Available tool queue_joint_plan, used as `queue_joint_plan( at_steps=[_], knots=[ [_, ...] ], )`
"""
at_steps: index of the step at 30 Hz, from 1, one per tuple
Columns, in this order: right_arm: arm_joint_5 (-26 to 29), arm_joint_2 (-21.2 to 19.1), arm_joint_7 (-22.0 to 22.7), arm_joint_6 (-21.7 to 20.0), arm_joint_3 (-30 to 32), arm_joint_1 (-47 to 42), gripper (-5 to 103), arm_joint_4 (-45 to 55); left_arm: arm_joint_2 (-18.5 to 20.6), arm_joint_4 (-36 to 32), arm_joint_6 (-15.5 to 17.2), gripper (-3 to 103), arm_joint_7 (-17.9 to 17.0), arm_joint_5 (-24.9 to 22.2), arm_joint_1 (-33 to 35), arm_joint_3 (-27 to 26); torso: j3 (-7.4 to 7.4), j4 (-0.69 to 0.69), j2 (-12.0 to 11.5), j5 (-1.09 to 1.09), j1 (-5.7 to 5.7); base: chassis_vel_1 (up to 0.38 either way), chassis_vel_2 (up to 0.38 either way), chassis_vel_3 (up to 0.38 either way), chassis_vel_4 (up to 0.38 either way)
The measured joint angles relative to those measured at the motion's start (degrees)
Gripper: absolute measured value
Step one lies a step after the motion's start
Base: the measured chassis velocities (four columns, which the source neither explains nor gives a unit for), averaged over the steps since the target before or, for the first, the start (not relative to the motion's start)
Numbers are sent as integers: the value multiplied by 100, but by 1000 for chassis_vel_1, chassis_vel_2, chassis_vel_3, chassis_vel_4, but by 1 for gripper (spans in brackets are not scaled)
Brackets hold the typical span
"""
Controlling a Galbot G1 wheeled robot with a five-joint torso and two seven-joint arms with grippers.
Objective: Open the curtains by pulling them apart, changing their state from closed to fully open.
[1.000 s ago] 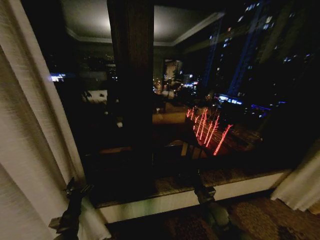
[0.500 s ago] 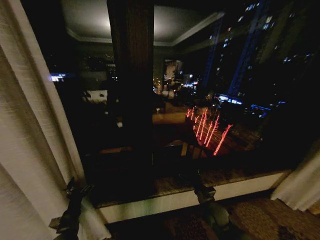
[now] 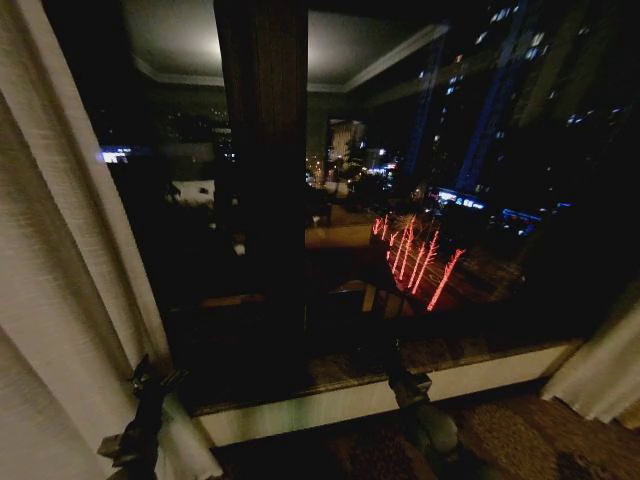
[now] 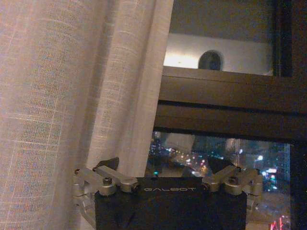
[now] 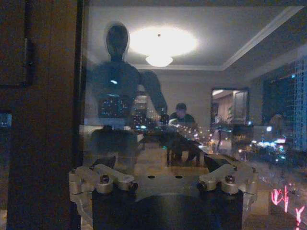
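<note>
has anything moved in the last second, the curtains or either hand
Nothing visibly changed. The left hand is beside the left curtain panel, the right hand at the window sill, and the right curtain panel is drawn aside.

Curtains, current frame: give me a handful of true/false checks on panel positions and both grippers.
1. The left curtain panel hangs at the left edge of the window. True.
2. The two panels meet in the middle and cover the glass. False: the dark window glass is exposed between them, and the right curtain panel sits at the far right.
3. The left gripper is open beside the left panel's edge. True.
4. The right gripper is shut on fabric. False: its fingers are spread with nothing between them, facing the glass.
5. A wooden window post stands between the panels. True.
</note>
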Motion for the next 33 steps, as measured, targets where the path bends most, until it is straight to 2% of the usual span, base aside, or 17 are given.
queue_joint_plan(
  at_steps=[33],
  knots=[
    [0,0,0,0,0,0,100,0,0,0,0,100,0,0,0,0,0,0,0,0,0,0,0,0,0]
  ],
)
